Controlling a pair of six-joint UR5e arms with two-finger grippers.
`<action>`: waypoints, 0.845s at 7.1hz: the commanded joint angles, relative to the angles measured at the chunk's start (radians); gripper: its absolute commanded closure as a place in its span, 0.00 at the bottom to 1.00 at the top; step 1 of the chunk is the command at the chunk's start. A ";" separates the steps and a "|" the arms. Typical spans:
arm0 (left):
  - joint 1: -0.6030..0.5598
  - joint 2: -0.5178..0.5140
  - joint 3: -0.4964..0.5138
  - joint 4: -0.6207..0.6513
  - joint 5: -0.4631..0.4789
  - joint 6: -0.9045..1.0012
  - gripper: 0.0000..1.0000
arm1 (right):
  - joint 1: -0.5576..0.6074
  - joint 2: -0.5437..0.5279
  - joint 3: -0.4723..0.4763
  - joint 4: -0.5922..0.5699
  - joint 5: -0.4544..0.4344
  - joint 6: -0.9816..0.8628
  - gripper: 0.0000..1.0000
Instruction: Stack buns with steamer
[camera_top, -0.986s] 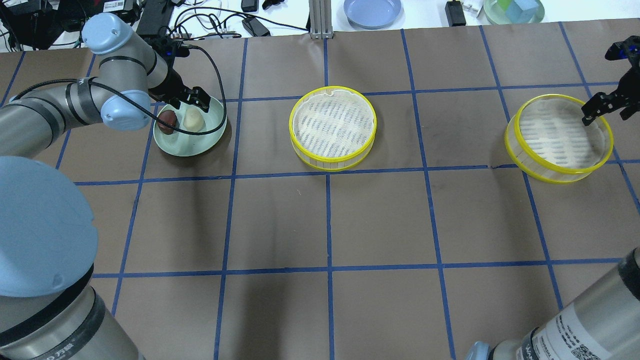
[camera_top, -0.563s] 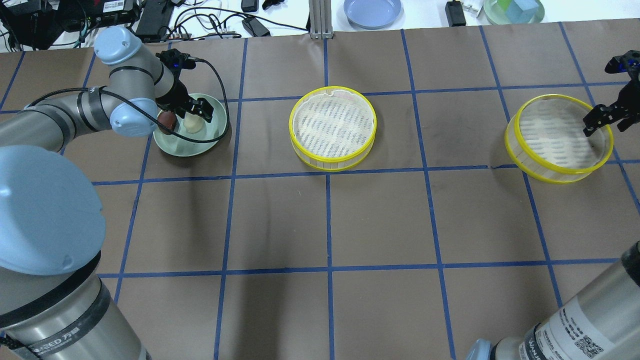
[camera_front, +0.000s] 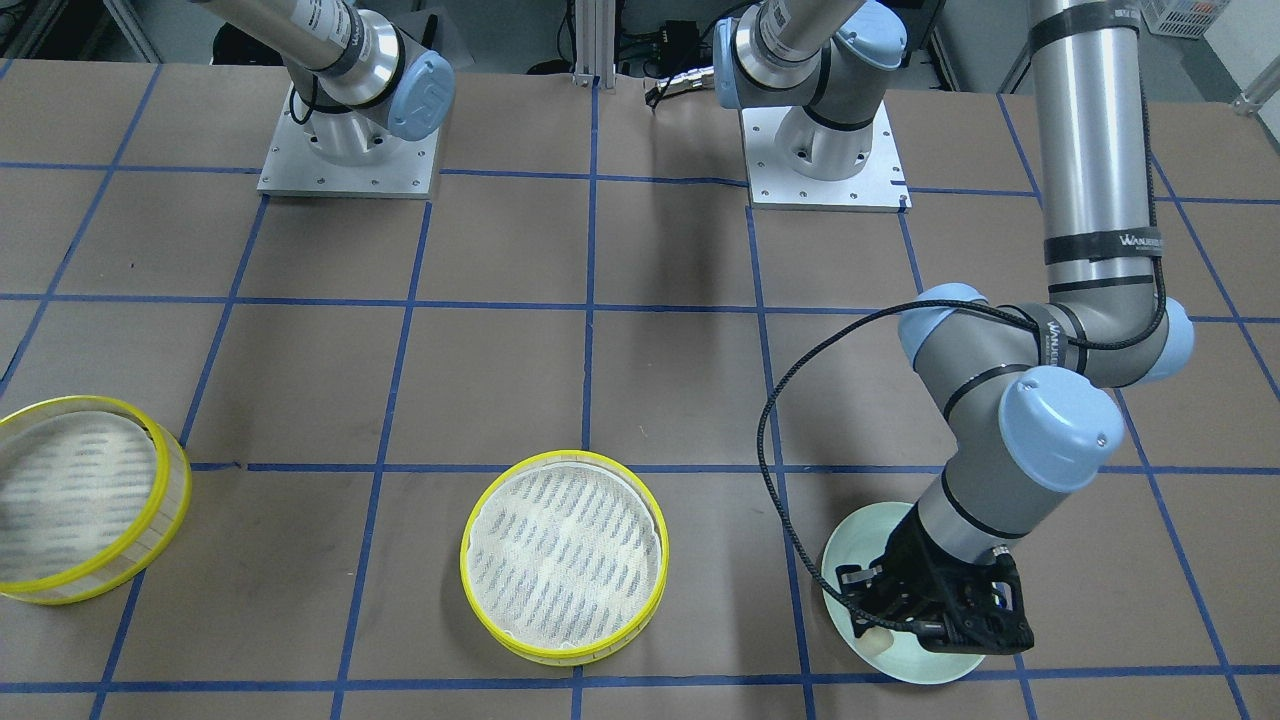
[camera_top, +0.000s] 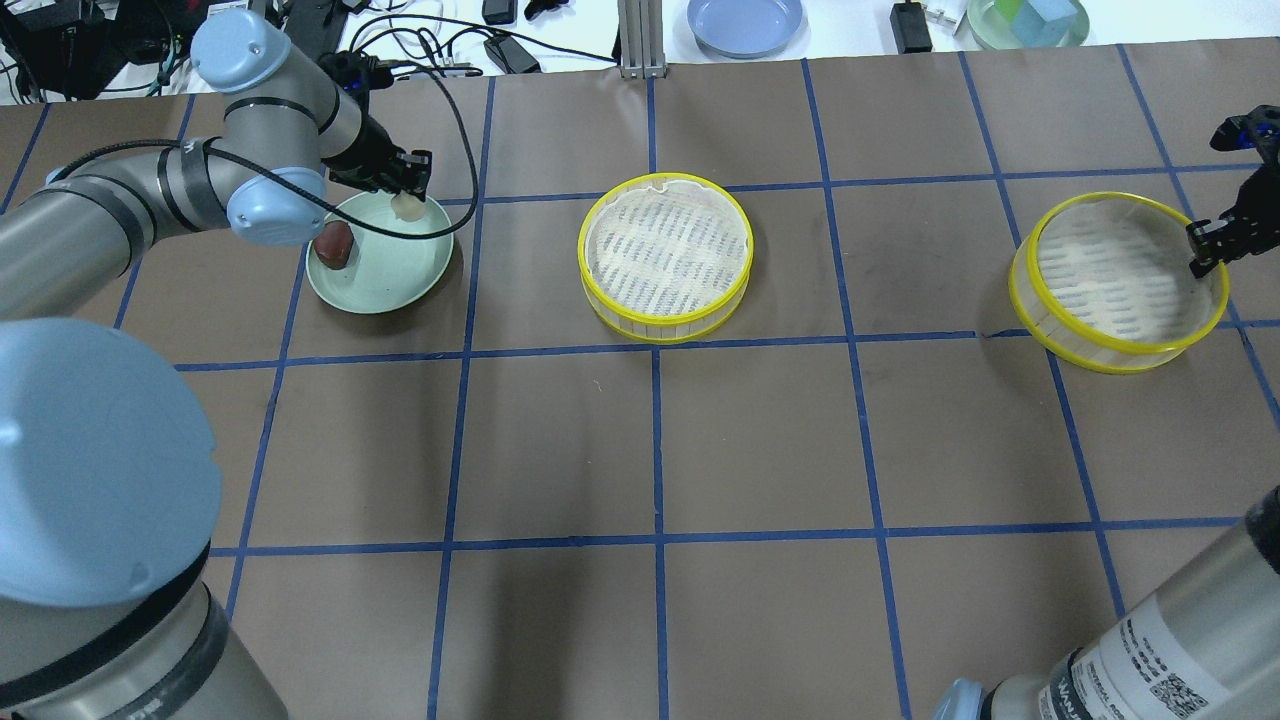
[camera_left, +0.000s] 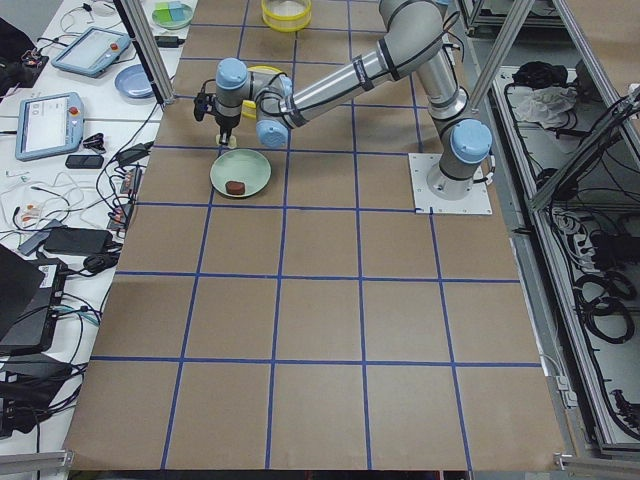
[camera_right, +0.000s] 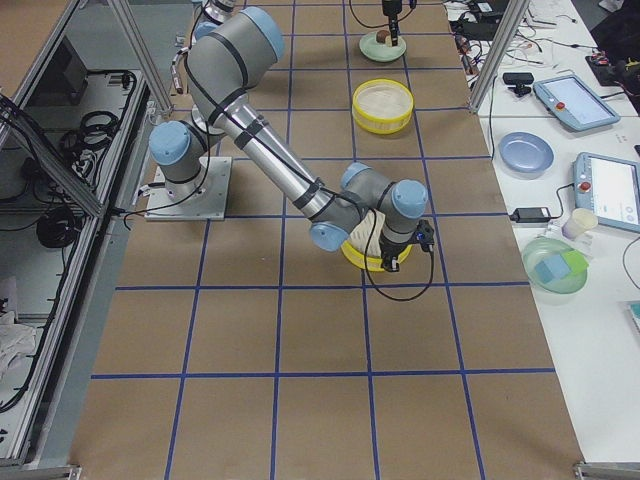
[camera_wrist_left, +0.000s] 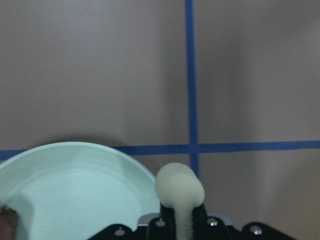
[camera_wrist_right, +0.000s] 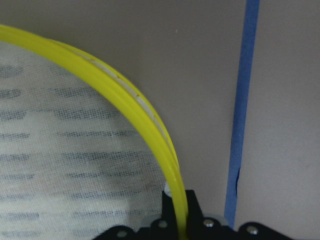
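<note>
Change over the last second, left side: the left gripper (camera_top: 405, 192) was down over the small rounded cream-white bun (camera_top: 407, 206) on the round pale green plate (camera_top: 385, 288). It has now risen with the cream-white bun pinched between its fingers, hanging over the plate's far rim (left wrist view agrees). The small dark reddish-brown bun (camera_top: 335, 245) stays on the pale green plate, which sits toward the far left corner of the brown-papered table (camera_top: 660, 450).

Right side: the right gripper (camera_top: 1207, 250) was above the round shallow steamer tray with yellow rim and white mesh floor near the right edge (camera_top: 1110, 270). It is now lower, its fingers closed astride the rim, one inside and one outside.

Reading: first bun picked, not yet placed. The likely target is the second, alike middle steamer tray (camera_top: 665, 250), midway along the far half. The right-edge steamer tray looks held ready for stacking.

Around: the left arm's black cable (camera_top: 452, 130) loops over the plate and could drag near the reddish-brown bun. A round blue dish (camera_top: 745, 22) lies beyond the far edge. I see nothing standing between the plate and the middle steamer tray
</note>
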 joint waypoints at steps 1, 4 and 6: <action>-0.135 0.017 0.018 0.005 -0.053 -0.310 1.00 | 0.033 -0.094 -0.002 0.071 0.000 0.034 0.99; -0.247 -0.022 0.003 0.032 -0.169 -0.494 1.00 | 0.170 -0.278 -0.002 0.245 0.002 0.195 0.98; -0.260 -0.036 -0.026 0.030 -0.168 -0.497 0.01 | 0.284 -0.326 -0.002 0.270 0.000 0.335 0.98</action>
